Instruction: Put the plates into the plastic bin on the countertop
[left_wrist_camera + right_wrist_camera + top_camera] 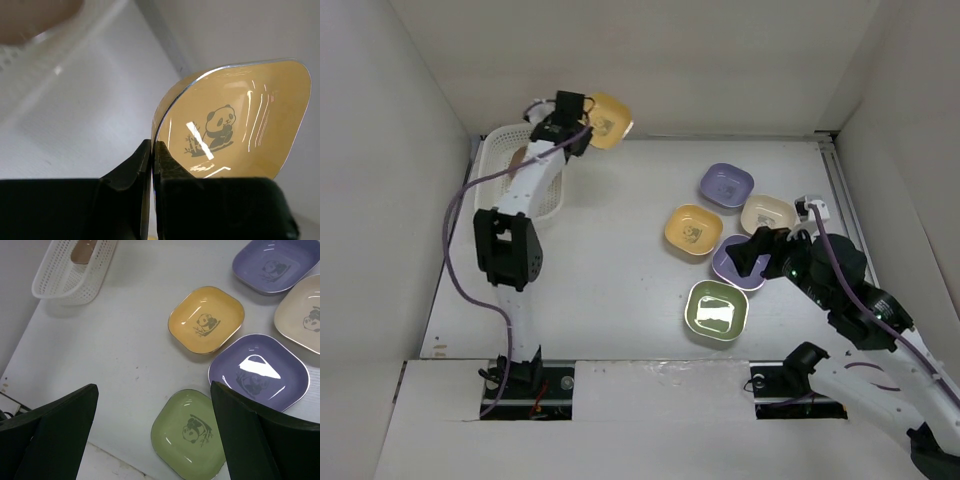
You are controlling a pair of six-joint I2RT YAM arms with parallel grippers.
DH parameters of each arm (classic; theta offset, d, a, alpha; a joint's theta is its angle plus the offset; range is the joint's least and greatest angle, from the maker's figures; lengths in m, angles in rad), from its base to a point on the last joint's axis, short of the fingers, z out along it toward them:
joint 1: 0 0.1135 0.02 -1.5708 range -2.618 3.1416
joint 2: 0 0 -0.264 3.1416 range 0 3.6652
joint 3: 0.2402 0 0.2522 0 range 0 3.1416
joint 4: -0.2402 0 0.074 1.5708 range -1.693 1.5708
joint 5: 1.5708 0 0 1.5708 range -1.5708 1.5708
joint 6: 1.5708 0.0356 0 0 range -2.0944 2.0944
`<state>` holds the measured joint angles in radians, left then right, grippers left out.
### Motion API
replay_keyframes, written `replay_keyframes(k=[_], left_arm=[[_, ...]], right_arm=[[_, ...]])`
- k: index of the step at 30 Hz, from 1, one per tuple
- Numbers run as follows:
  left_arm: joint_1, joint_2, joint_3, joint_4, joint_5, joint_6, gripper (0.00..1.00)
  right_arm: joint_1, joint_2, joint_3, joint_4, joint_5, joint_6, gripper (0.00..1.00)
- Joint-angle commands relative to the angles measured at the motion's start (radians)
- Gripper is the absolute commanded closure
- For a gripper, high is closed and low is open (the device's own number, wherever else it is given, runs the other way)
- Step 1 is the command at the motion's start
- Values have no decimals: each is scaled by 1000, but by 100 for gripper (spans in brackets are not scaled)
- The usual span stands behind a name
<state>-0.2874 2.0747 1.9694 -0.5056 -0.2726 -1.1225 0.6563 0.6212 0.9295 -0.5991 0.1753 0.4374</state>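
The left gripper (152, 165) pinches the rim of a yellow plate (235, 125) with a panda print, tilted on edge at the plastic bin's (552, 200) one o'clock, close to the back wall. Bare countertop (610, 270) runs from the bin toward three o'clock, as far as the loose plates (693, 229). There the right gripper (152, 390) hovers spread beside a lavender plate (257, 372). A brown plate (82, 251) lies in the bin.

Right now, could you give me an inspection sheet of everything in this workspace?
Surface: white countertop, matte.
Job's things: white bin far left, brown plate inside; loose at right: far lavender plate, cream plate, tabletop yellow plate, near lavender plate, green plate.
Clutter: nothing seen.
Grippers: left gripper shut on held yellow plate near bin; right gripper open above near lavender plate.
Cables: left purple cable; right purple cable.
Surroundings: white walls.
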Motion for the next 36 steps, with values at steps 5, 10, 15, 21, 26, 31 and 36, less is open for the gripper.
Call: replay_keyframes(k=[5, 10, 15, 21, 26, 31, 36], left_arm=[[299, -163, -81, 5, 111, 19, 100], [419, -134, -173, 67, 168, 53, 100], [441, -80, -159, 55, 181, 87, 100], [450, -10, -161, 47, 225, 76, 100], [459, 25, -162, 35, 234, 64, 100], [468, 38, -175, 47, 265, 55, 88], [468, 7, -187, 56, 286, 55, 31]], right_arm=[[2, 3, 9, 36, -29, -16, 0], [2, 14, 0, 71, -85, -16, 0], [2, 14, -9, 81, -96, -16, 0], [2, 23, -9, 81, -105, -6, 0], [2, 23, 0, 62, -105, 3, 0], [2, 14, 0, 51, -96, 3, 0], [2, 14, 0, 51, -96, 3, 0]])
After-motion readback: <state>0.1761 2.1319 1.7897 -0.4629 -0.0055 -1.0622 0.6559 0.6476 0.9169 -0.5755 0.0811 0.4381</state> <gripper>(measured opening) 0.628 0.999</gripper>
